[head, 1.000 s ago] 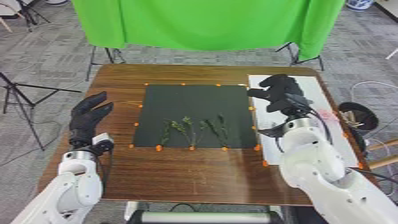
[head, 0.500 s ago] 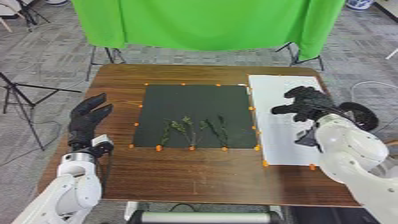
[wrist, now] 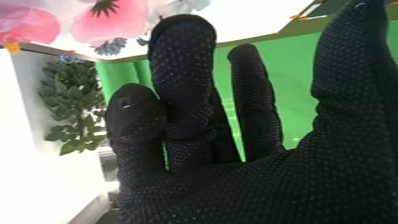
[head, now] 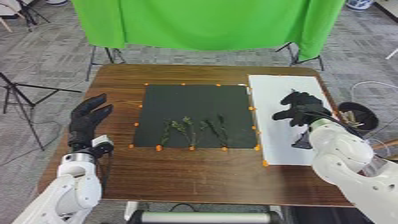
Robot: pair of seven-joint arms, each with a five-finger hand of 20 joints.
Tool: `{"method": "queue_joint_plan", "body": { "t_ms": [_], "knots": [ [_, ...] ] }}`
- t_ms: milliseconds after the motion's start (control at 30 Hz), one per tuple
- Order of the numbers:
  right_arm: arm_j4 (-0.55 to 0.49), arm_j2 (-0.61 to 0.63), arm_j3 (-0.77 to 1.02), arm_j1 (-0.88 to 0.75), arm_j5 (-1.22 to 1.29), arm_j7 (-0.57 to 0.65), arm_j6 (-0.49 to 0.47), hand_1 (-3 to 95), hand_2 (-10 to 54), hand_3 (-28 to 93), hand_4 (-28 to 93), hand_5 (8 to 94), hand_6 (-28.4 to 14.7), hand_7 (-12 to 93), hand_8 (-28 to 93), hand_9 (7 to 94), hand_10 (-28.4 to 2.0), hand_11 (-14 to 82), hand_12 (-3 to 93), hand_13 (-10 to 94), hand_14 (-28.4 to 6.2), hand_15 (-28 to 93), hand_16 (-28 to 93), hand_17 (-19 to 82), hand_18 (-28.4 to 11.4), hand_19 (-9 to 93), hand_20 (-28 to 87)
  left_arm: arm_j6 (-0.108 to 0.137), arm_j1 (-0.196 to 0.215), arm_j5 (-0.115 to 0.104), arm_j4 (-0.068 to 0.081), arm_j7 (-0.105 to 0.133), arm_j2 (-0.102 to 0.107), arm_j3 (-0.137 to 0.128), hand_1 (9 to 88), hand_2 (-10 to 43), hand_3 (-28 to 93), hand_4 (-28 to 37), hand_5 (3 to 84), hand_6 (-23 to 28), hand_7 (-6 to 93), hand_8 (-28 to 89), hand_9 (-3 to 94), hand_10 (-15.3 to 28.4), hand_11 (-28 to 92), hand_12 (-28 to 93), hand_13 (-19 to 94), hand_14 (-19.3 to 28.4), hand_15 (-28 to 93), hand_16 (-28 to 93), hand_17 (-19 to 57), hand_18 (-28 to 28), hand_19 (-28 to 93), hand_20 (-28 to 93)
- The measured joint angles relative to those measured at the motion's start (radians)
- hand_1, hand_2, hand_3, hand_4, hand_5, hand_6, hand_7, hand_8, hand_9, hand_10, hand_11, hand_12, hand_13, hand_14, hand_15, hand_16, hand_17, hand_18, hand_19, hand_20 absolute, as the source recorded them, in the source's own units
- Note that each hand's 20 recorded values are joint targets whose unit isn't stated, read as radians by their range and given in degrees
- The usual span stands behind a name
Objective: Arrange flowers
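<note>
The tabletop (head: 204,175) bears a black mat (head: 195,100) — white board (head: 277,150) at three o'clock. Over the board, the right hand (head: 305,109) has spread fingers, pink flowers (wrist: 105,27) beyond; the left hand (head: 84,124), at nine, has fingers loosely parted — green stems (head: 187,121) lie at the mat's six.

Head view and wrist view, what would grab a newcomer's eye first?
The bright green cloth hanging beyond the table's far edge likely grabs the eye first. Next comes the black-gloved right hand over the white sheet, with large pink flowers beyond its fingers in the right wrist view. Thin green stems lie on the dark mat's near part.
</note>
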Motion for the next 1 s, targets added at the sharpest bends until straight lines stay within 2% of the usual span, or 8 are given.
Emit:
{"method": "queue_joint_plan", "body": {
  "t_ms": [300, 633, 667, 733, 800, 900, 1000],
  "knots": [
    [0.059, 0.0, -0.053, 0.055, 0.006, 0.022, -0.003, 40.9, -9.5, 66, -21, 53.9, 0.7, 14, -8, 59.6, -17.4, 8.0, 16.0, 81, -8.1, 54, 28, 54, -15.7, 89, 43, 0.0, -0.005, -0.003, 0.001, 0.004, 0.002, 0.01, 55.4, -4.5, 71, -4.1, 49.1, -0.3, 30.8, -13, 37.0, 10.2, 27, 13, 40, 13.7, 31, -1, 19.7, 12.4, 22, 28],
    [0.095, -0.007, -0.05, 0.049, 0.035, 0.045, 0.005, 49.8, -9.5, 66, -22, 62.9, 1.9, 18, -10, 69.3, -14.1, 11.4, 16.5, 84, -6.3, 57, 27, 57, -14.7, 92, 42, 0.0, -0.007, -0.004, 0.001, 0.005, -0.002, 0.007, 55.2, -4.4, 71, -4.2, 49.2, -0.3, 30.7, -12, 37.0, 10.1, 26, 13, 40, 13.7, 31, -1, 19.6, 12.5, 22, 29],
    [0.096, -0.008, -0.051, 0.045, 0.039, 0.045, 0.011, 51.4, -9.5, 65, -22, 63.8, 1.8, 18, -6, 70.2, -13.7, 11.8, 16.3, 84, -6.2, 57, 27, 57, -14.7, 92, 42, 0.0, -0.006, -0.004, 0.001, 0.005, -0.002, 0.006, 55.2, -4.4, 71, -4.1, 49.2, -0.3, 30.7, -12, 37.0, 10.1, 27, 13, 40, 13.7, 31, -1, 19.6, 12.5, 22, 29],
    [0.101, -0.009, -0.056, 0.041, 0.042, 0.045, 0.036, 56.4, -9.5, 61, -22, 66.5, 1.6, 19, 0, 72.6, -13.1, 12.9, 16.3, 85, -5.5, 58, 27, 58, -14.6, 93, 43, 0.0, -0.005, -0.004, 0.0, 0.004, -0.003, 0.003, 55.3, -4.3, 71, -4.2, 49.2, -0.3, 30.6, -12, 37.0, 10.2, 27, 13, 40, 13.7, 31, -1, 19.6, 12.5, 22, 29],
    [0.11, -0.009, -0.07, 0.041, 0.042, 0.042, 0.085, 60.5, -9.5, 57, -21, 70.0, 1.3, 19, 2, 76.3, -12.6, 10.3, 20.8, 87, -4.7, 59, 27, 60, -14.1, 93, 45, 0.0, -0.005, -0.004, 0.0, 0.004, -0.004, 0.001, 55.2, -4.3, 71, -4.2, 49.2, -0.2, 30.6, -12, 37.0, 10.2, 27, 13, 40, 13.7, 31, -1, 19.5, 12.5, 22, 29],
    [0.127, -0.009, -0.106, 0.044, 0.036, 0.034, 0.192, 62.4, -9.5, 56, -21, 76.2, 1.2, 21, 4, 82.9, -11.6, 6.3, 26.8, 89, -3.9, 60, 28, 63, -13.4, 93, 49, 0.0, -0.004, -0.004, 0.0, 0.004, -0.006, 0.001, 55.3, -4.3, 71, -4.1, 49.1, -0.2, 30.6, -12, 37.0, 10.2, 26, 13, 40, 13.7, 31, -1, 19.5, 12.5, 23, 29],
    [0.143, -0.009, -0.143, 0.049, 0.024, 0.023, 0.286, 63.2, -9.5, 57, -22, 78.4, 1.1, 21, 5, 86.2, -11.4, 4.9, 29.2, 90, -3.3, 61, 28, 64, -13.1, 93, 51, 0.0, -0.004, -0.004, 0.0, 0.004, -0.007, 0.001, 55.2, -4.3, 71, -4.2, 49.2, -0.2, 30.5, -12, 37.0, 10.2, 27, 13, 40, 13.7, 31, -1, 19.5, 12.5, 23, 29]
  ]
}}
